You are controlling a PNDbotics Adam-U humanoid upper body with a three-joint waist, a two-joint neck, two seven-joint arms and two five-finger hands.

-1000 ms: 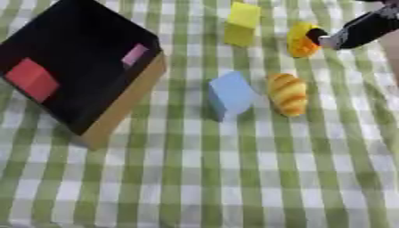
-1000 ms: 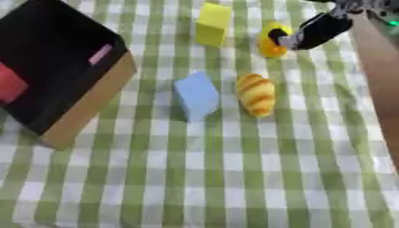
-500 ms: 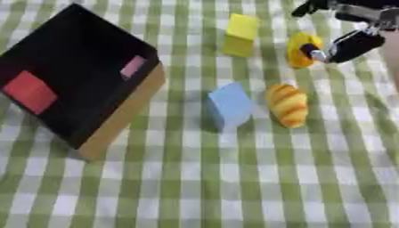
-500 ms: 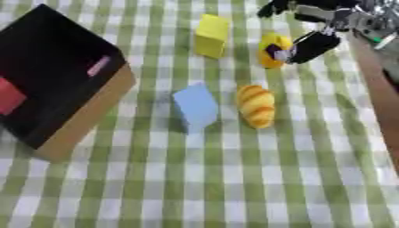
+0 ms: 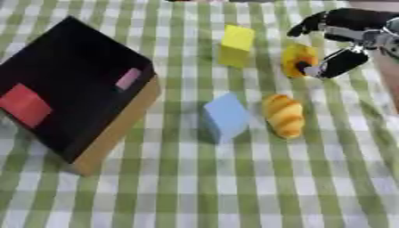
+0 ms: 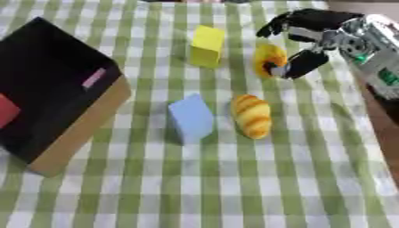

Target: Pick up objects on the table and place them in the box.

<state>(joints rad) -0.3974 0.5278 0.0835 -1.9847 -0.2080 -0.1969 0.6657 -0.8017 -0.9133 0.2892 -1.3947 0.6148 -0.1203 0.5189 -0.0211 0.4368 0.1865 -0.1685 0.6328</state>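
Note:
A round yellow-orange thing point(image 6: 267, 60) stands at the far right of the green checked cloth. My right hand point(image 6: 315, 29) comes in from the upper right and hangs over it. Its fingers point(image 6: 274, 26) arch above the thing's far side and its thumb point(image 6: 302, 63) lies against its right side, not closed round it. A yellow block point(image 5: 236, 44) stands to the left of it. Nearer the middle lie a light blue block point(image 5: 226, 116) and a bread roll point(image 5: 283, 116) side by side. The black box point(image 5: 109, 133) with tan walls stands at the left, holding a red block point(image 5: 25, 104) and a pink block point(image 5: 128, 78). My left hand shows in neither view.
The table's right edge point(image 6: 382, 129) runs close beside my right arm. Bare checked cloth point(image 5: 234, 187) fills the near half of the table.
My right hand has come further into view and its fingers now spread over the yellow-orange thing. The whole picture has shifted, so the camera has moved; the objects lie as before.

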